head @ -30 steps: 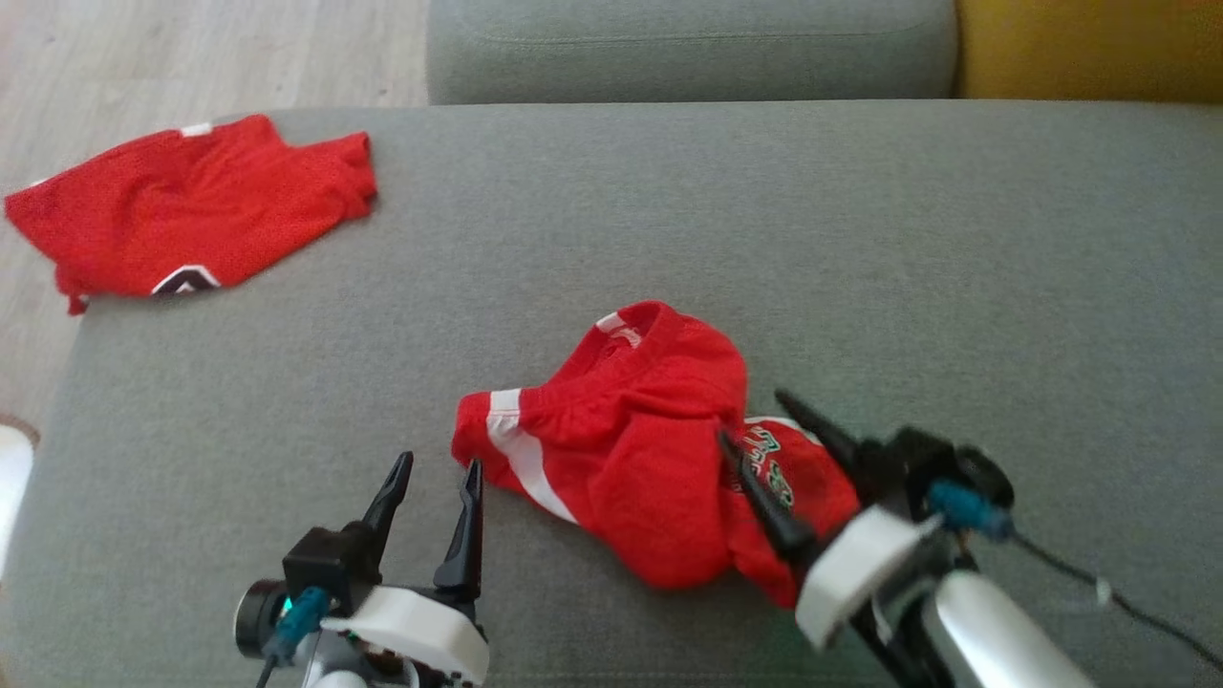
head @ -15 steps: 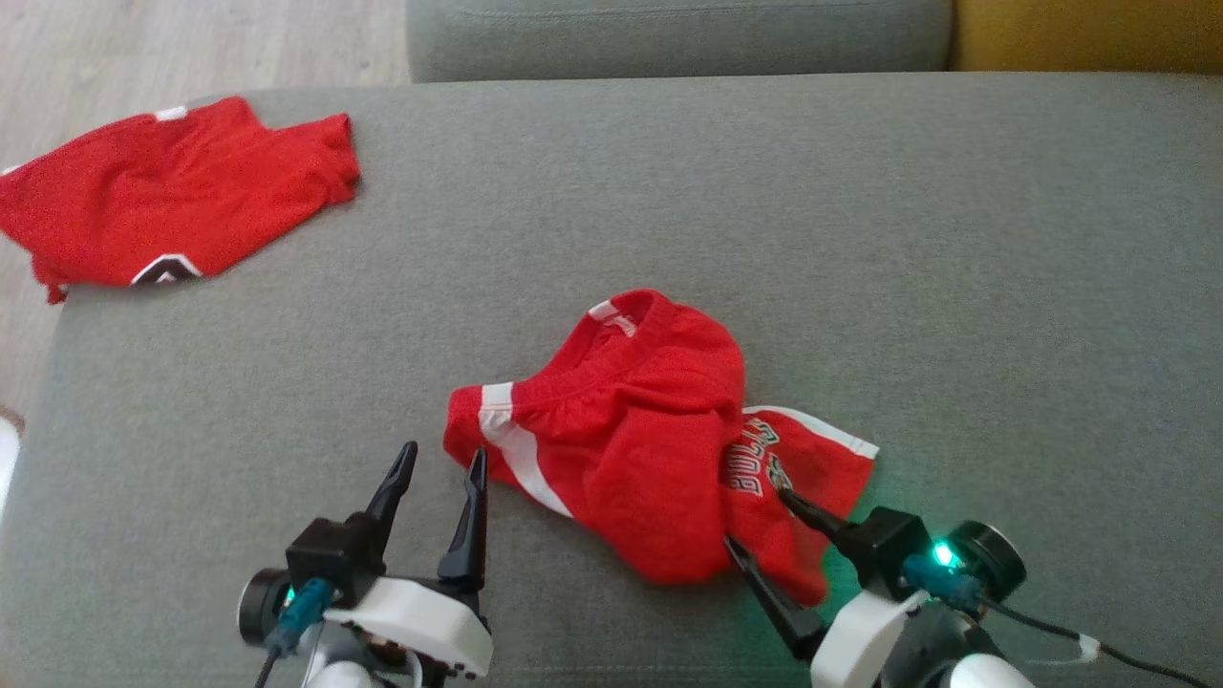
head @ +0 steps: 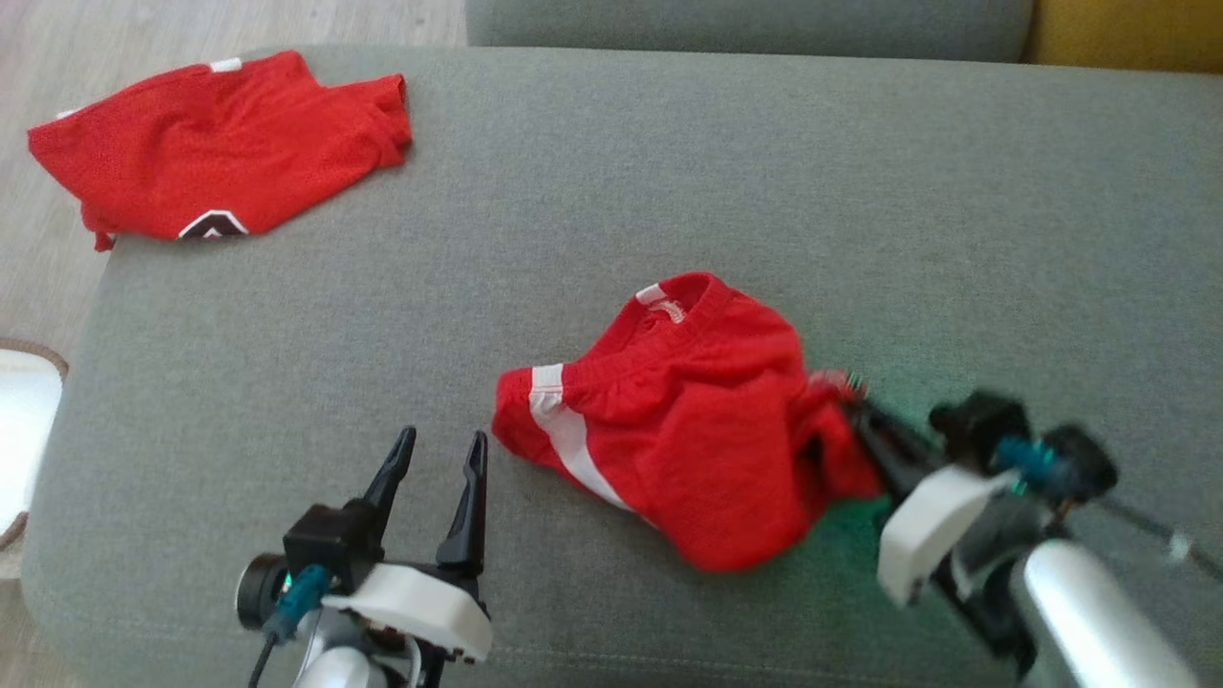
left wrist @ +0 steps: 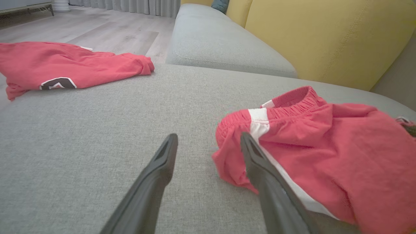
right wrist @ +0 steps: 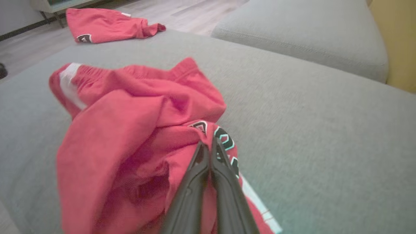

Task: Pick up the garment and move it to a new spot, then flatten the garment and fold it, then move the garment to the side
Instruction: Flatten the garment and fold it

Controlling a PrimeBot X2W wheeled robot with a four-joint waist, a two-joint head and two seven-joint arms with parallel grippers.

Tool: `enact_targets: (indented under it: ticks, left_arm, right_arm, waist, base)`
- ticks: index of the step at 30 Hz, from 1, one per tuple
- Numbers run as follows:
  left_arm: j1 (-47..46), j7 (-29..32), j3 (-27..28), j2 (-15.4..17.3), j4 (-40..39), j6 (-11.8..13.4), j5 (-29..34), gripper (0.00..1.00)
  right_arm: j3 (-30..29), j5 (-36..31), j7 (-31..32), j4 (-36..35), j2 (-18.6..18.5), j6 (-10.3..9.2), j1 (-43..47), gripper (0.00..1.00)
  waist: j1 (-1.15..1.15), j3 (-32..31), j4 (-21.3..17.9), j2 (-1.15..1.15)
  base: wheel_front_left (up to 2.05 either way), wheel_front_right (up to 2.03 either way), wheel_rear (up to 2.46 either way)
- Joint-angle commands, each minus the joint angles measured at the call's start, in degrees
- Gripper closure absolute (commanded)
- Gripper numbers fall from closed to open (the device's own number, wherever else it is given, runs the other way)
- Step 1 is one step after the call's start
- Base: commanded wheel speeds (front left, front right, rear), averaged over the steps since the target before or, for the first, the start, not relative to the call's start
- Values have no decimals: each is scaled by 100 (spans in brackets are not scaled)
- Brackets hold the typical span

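The garment (head: 688,420) is a crumpled pair of red shorts with a white side stripe, lying mid-cushion on the grey sofa seat (head: 669,172). My right gripper (head: 850,401) is shut on its right edge. In the right wrist view the closed fingertips (right wrist: 208,141) pinch the fold with the printed lettering, and the garment (right wrist: 130,113) bunches up around them. My left gripper (head: 441,438) stands open just left of the shorts. The left wrist view has its right finger (left wrist: 256,162) against the striped waistband corner of the garment (left wrist: 325,146), with nothing between the fingers.
A second red garment (head: 220,143) lies at the seat's far left corner, partly over the edge. Wooden floor (head: 38,277) and a white round object (head: 19,420) are to the left. A grey cushion (left wrist: 227,45) and a yellow backrest (left wrist: 325,32) bound the far side.
The right gripper has closed on the printed leg of the shorts, which now bunches up instead of lying flat. The head camera has shifted. The left gripper has stayed open and still.
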Motion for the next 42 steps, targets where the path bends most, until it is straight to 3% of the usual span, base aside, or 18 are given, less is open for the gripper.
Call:
enact_targets:
  ticks: [1, 8, 14, 15, 16, 17, 25, 33, 42]
  left_arm:
    - [-255, -71, 170, -20, -202, 6, -24, 0]
    - [-396, -71, 97, -20, -239, 15, -59, 0]
    - [-493, -71, 75, -20, -242, 25, -62, 0]
    - [-507, -71, 70, -20, -239, 24, -61, 0]
    - [-519, -71, 65, -20, -241, 25, -61, 0]
    - [-527, -71, 60, -20, -242, 28, -60, 0]
    - [-468, -71, 156, -20, -259, 68, -35, 0]
    - [-355, -71, 214, -20, -312, 47, 13, 0]
    - [-301, -71, 201, -20, -326, 18, 72, 0]
  right_arm:
    - [30, 30, 12, -171, -144, -5, -296, 100]
    - [-83, 200, 176, 809, -484, -5, -1450, 100]
    - [104, 344, 42, 1929, -551, -5, -2364, 100]
    - [125, 350, 1, 2139, -553, -5, -2491, 85]
    - [118, 368, -51, 2343, -539, -5, -2607, 28]
    - [115, 383, -139, 2514, -522, -5, -2713, 0]
    - [232, 616, -1004, 2926, -588, -5, -2963, 0]
    - [453, 1035, -1466, 2020, -806, -5, -2044, 0]
    - [556, 1306, -1162, 1156, -624, -5, -806, 0]
  waist:
    - [0, 32, 22, 0]
    - [0, 228, 180, 0]
    - [0, 391, 303, 0]
    - [0, 411, 320, 0]
    - [0, 427, 331, 0]
    - [0, 436, 337, 0]
    - [0, 304, 64, 0]
    - [0, 94, -433, 0]
    - [0, 37, -600, 0]
  base:
    - [0, 0, 0]
    - [0, 0, 0]
    - [0, 0, 0]
    - [0, 0, 0]
    - [0, 0, 0]
    - [0, 0, 0]
    - [0, 0, 0]
    - [0, 0, 0]
    - [0, 0, 0]
